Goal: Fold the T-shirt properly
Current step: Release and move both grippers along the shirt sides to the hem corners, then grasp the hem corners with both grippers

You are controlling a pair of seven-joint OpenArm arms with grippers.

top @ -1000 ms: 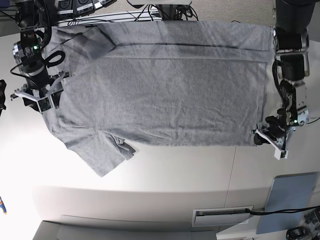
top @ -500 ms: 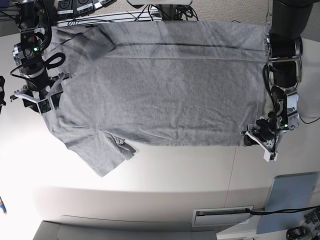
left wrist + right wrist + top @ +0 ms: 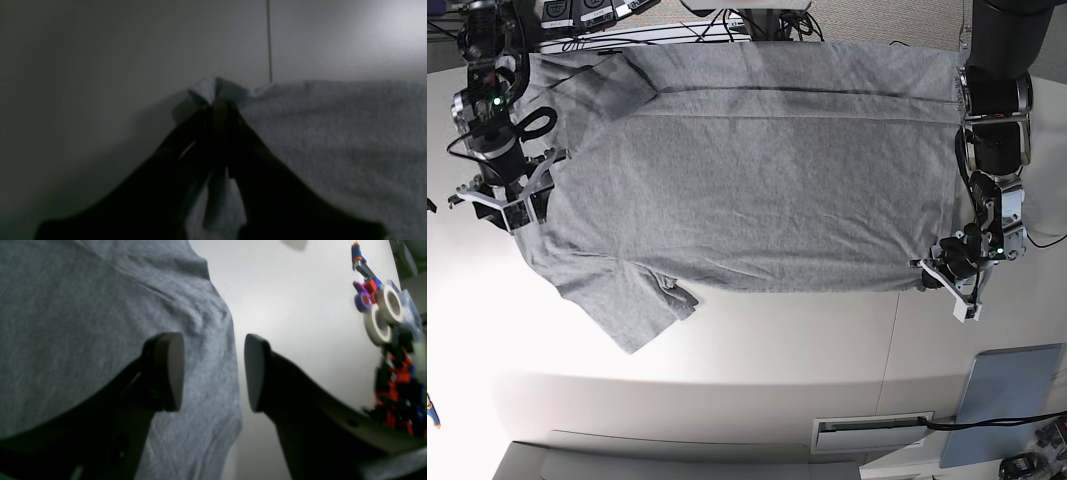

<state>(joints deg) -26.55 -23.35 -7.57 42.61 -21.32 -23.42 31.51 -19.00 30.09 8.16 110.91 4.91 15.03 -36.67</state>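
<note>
The grey T-shirt [image 3: 757, 190] lies spread across the counter [image 3: 757, 340], its plain face showing in the base view. A sleeve-like flap extends past the near edge toward the right pincer's side, with a small bunched fold [image 3: 677, 298] just beside it. Creases run the width of the cloth near its far edge.

Left pincer [image 3: 218, 106]: narrow, its fingertips closed on the T-shirt at a near corner. The gripped cloth is gathered into a raised pucker at the tips (the left wrist view is dim, though the pinch reads clearly enough). A thin dark seam in the counter runs up to the cloth's edge just beyond.

Right pincer [image 3: 213, 373]: wide, with nothing between its fingers. It hangs above the opposite side of the garment, one finger over the cloth and the other over the bare surface beside it.

Rolls of tape [image 3: 377, 323] and a blue-and-orange tool [image 3: 362, 260] lie at the side, apart from the garment. At the near side of the base view, a blue panel [image 3: 1002, 400] sits beneath a black cable [image 3: 997, 422].
</note>
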